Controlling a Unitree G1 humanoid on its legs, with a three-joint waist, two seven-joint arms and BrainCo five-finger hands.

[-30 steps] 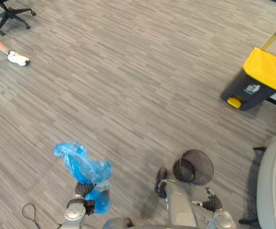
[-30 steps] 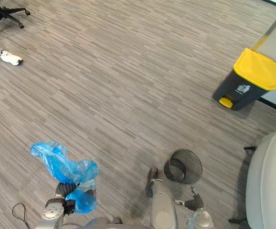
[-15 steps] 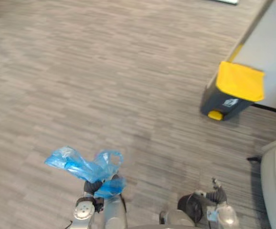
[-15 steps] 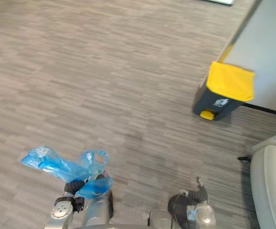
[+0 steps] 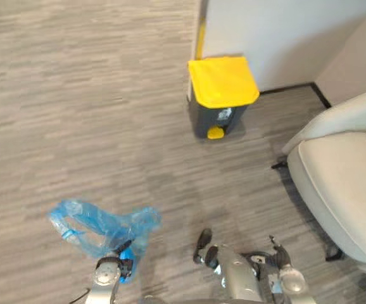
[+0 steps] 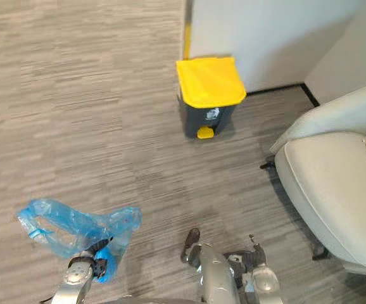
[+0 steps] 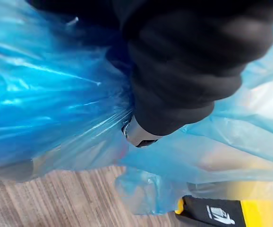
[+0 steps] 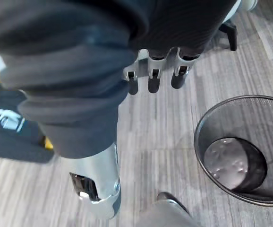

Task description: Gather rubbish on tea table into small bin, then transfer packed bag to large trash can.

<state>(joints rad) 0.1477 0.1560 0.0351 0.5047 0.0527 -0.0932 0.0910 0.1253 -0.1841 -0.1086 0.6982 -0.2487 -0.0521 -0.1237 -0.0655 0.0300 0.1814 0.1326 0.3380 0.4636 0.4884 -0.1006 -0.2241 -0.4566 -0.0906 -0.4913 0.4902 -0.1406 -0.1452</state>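
Note:
My left hand [image 5: 115, 265] is shut on the neck of a blue plastic bag [image 5: 99, 223], which hangs above the floor at the lower left. Up close, the bag [image 7: 51, 109] bunches round the hand's dark cover and one silver finger [image 7: 139, 135]. The large trash can [image 5: 221, 95], dark grey with a shut yellow lid and a yellow pedal, stands against a white wall ahead, a little to the right. My right hand [image 8: 155, 78] hangs with relaxed fingers and holds nothing. The small black mesh bin [image 8: 243, 151] stands on the floor just below it, with no bag inside.
A cream sofa [image 5: 344, 183] on dark legs fills the right side. A white wall [image 5: 278, 31] runs behind the trash can and meets another at a corner. Grey striped floor [image 5: 75, 114] lies open to the left and ahead.
The camera has swung to the right, so the trash can now sits near the middle and more of the sofa has come in. The bag still hangs from my left hand.

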